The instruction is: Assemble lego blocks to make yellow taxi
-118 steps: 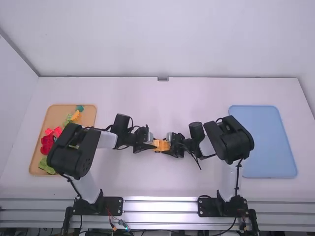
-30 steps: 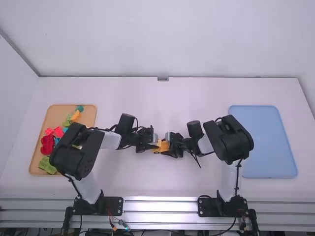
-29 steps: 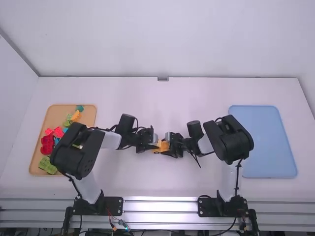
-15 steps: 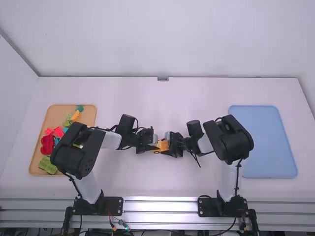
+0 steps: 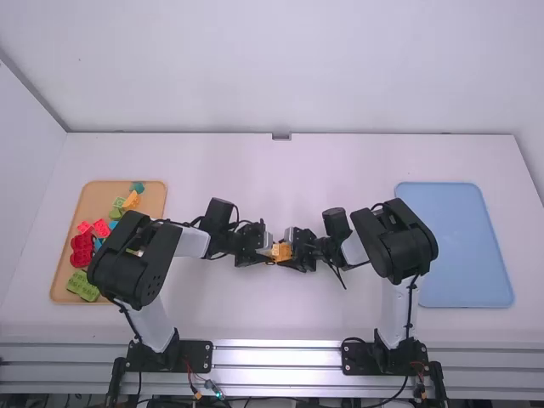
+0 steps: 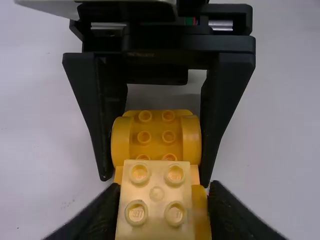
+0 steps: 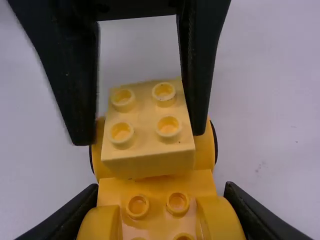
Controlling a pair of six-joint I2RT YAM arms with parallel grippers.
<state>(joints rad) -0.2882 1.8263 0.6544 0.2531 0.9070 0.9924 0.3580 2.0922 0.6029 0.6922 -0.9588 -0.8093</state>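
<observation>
At mid-table my left gripper (image 5: 268,248) and right gripper (image 5: 295,250) face each other across the yellow car base (image 5: 282,252). A pale yellow two-by-two brick (image 6: 157,194) is over one end of the base; whether it is fully pressed on cannot be told. My left gripper (image 6: 162,205) stands narrowly open around this brick, a small gap on one side. In the right wrist view the brick (image 7: 147,125) looks slightly askew between the left gripper's fingers. My right gripper (image 7: 160,205) is shut on the studded end of the base (image 7: 157,197), its fingers against the rounded sides.
An orange tray (image 5: 85,212) at the left holds red bricks (image 5: 82,248), green bricks (image 5: 82,286) and other loose pieces, partly under the left arm. A flat blue tray (image 5: 463,246) lies at the right, beside the right arm.
Over the last few seconds the left arm's wrist has shifted slightly right. Between the gripper tips, the pale patch has given way to a more orange block. The right arm has hardly moved.
</observation>
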